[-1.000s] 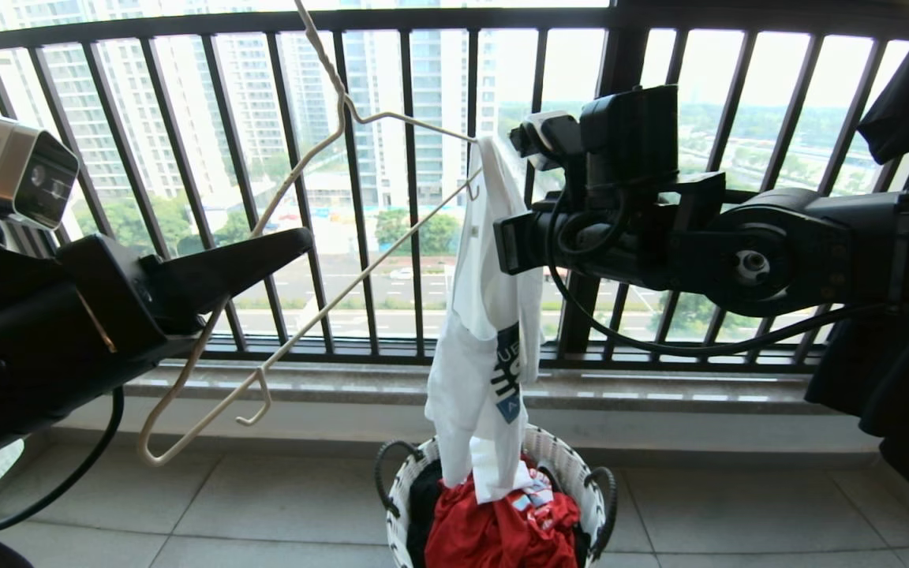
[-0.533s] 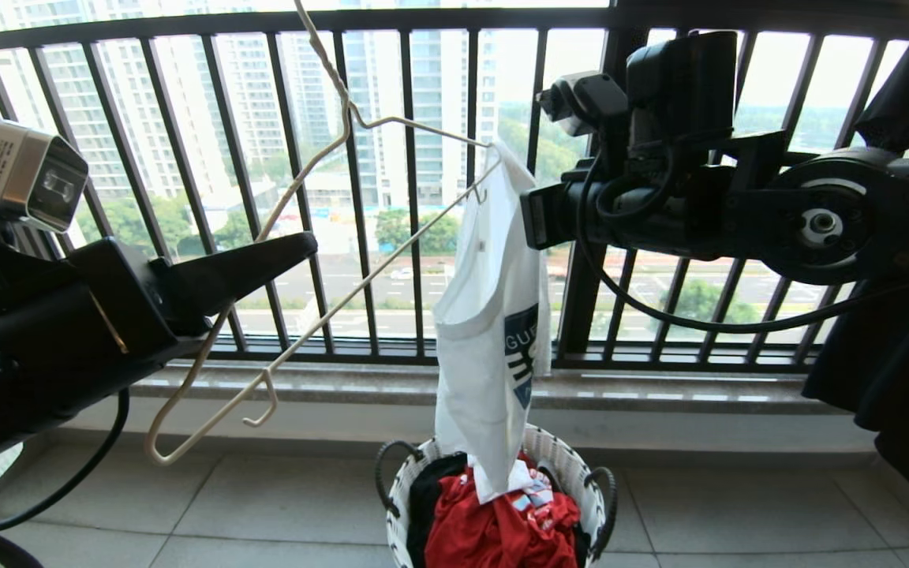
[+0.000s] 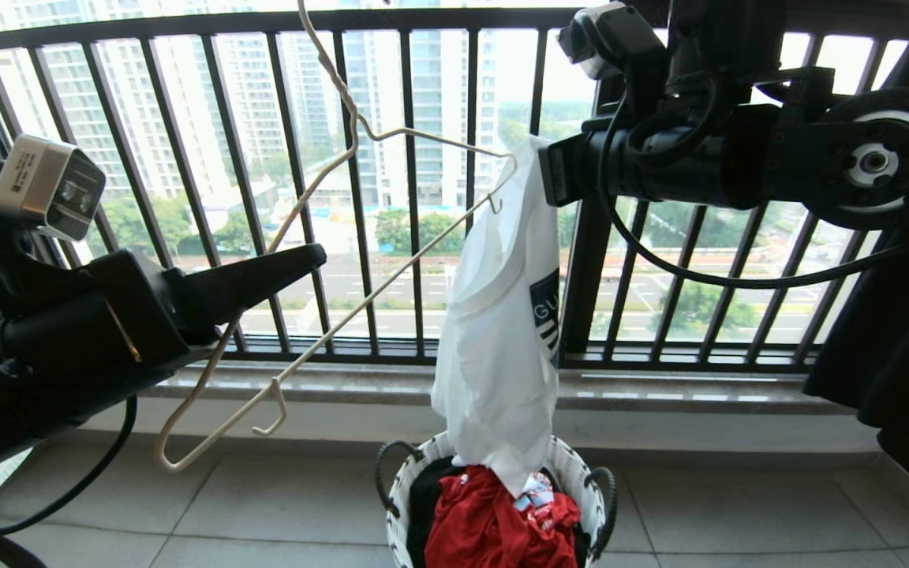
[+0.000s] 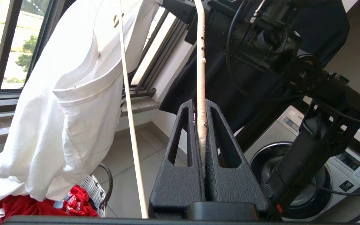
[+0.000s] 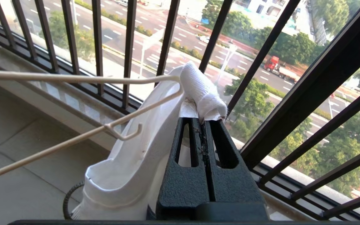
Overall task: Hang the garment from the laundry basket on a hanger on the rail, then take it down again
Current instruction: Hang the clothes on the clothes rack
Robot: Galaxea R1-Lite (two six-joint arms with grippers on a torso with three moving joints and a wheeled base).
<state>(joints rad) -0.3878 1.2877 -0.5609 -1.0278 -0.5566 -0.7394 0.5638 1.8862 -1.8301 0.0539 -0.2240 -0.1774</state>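
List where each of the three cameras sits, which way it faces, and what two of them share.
Head view: on the head, facing the black railing; both arms show.
Left wrist view: behind the left gripper, shut on the wire hanger, facing the right arm and a washing machine.
Right wrist view: behind the right gripper, shut on the white T-shirt, facing the street.
Shared: both wrist views show hanger, T-shirt and woven basket.

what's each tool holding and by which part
Left tool: hanger, by one sloping arm. Right tool: T-shirt, by a bunched fold at its top.
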